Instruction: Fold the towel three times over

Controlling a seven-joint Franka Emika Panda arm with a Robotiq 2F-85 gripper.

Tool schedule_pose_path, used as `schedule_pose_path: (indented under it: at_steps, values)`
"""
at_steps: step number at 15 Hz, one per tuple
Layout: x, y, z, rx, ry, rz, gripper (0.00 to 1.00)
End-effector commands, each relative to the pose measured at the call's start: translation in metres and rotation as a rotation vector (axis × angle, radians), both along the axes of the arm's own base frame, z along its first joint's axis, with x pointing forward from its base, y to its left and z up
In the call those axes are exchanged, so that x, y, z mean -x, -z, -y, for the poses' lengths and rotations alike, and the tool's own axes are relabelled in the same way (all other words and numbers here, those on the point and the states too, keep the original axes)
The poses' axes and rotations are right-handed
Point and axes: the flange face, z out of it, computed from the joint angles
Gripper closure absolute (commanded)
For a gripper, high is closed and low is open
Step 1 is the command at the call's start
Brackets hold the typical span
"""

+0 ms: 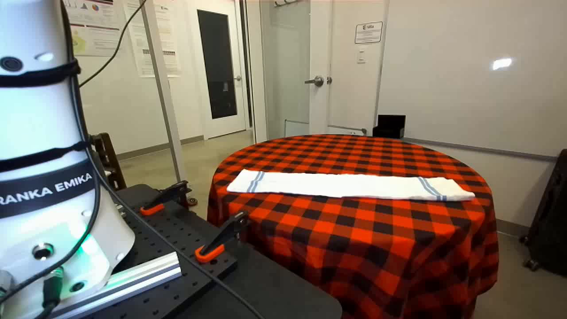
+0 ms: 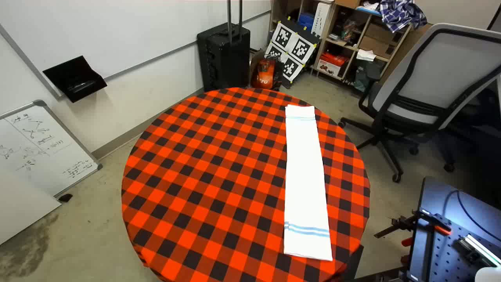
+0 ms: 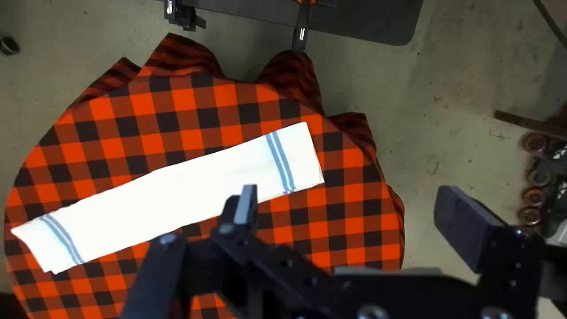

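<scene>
Towel [image 3: 168, 200] in every view, wide-spread hand [image 3: 347, 201] in wrist view only

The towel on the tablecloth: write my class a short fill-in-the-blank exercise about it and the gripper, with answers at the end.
The towel has ____ stripes near both ends.
Beneath the towel, the tablecloth has a ____ pattern.
In the wrist view, the gripper is ____, its jaws apart.
Missing words: blue; checked; open.

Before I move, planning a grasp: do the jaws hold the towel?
No, the jaws stand apart, and the towel lies on the tablecloth.
</scene>
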Motion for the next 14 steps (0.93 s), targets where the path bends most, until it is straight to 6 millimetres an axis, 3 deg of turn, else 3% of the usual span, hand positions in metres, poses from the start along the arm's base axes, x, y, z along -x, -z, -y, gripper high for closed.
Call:
schedule_pose_path:
  at_steps: [1,7,14]
  values:
    - [0.000,-0.001,0.000,0.000,0.000,-0.001,0.00]
    - [-0.005,0.004,0.003,-0.003,0.039,0.008,0.00]
    - [-0.028,0.036,0.000,0.015,0.083,0.000,0.00]
